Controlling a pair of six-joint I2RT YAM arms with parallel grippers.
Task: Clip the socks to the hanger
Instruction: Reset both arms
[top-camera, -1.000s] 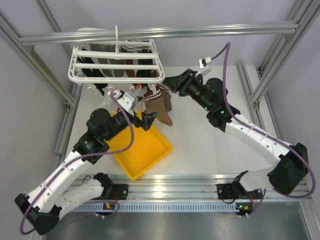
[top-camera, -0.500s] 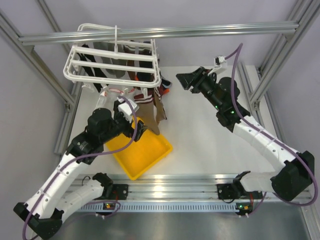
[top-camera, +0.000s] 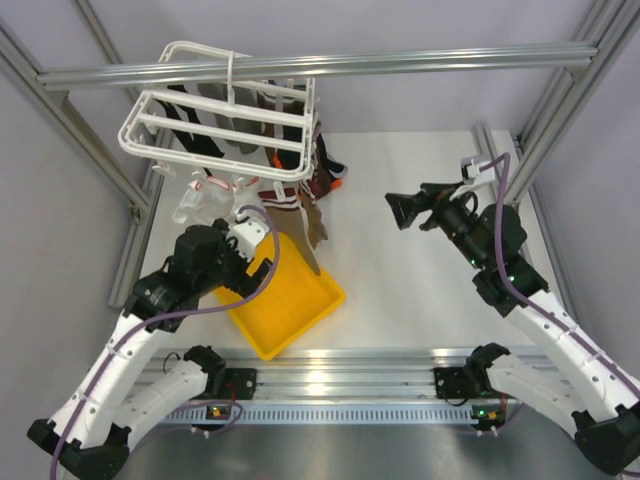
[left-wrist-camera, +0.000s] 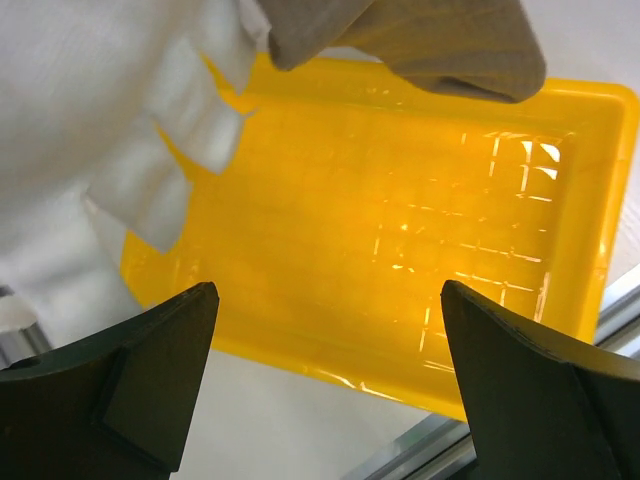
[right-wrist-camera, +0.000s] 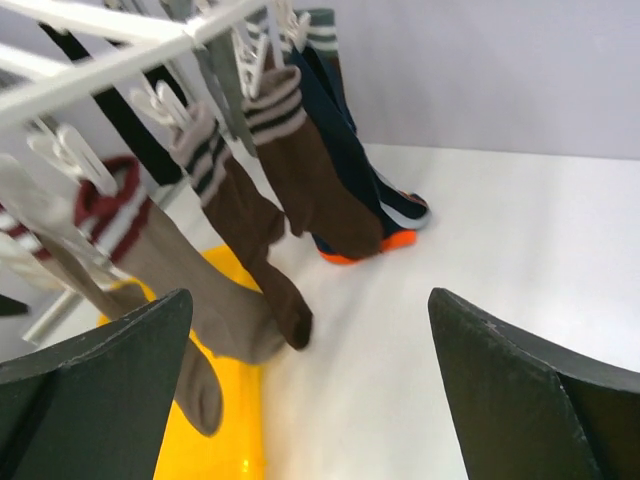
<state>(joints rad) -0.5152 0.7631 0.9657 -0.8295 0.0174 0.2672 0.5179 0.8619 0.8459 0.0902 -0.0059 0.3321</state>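
Note:
The white hanger hangs tilted from the top rail at the back left. Several socks are clipped under it: a brown sock with a striped cuff, a tan sock and a navy sock with an orange toe. My right gripper stands open and empty to the right of the socks, apart from them, facing them. My left gripper is open and empty above the far left rim of the yellow tray, below the hanger. A tan sock toe dangles over the tray.
The yellow tray lies on the white table under the hanger's right end. Blurred white cloth hangs close to my left wrist camera. Aluminium frame posts stand at both sides, and a rail runs along the near edge.
My right gripper has pulled back to the right, away from the socks, and opened wide. The hanger has swung left and tilted. My left arm has drawn back slightly.

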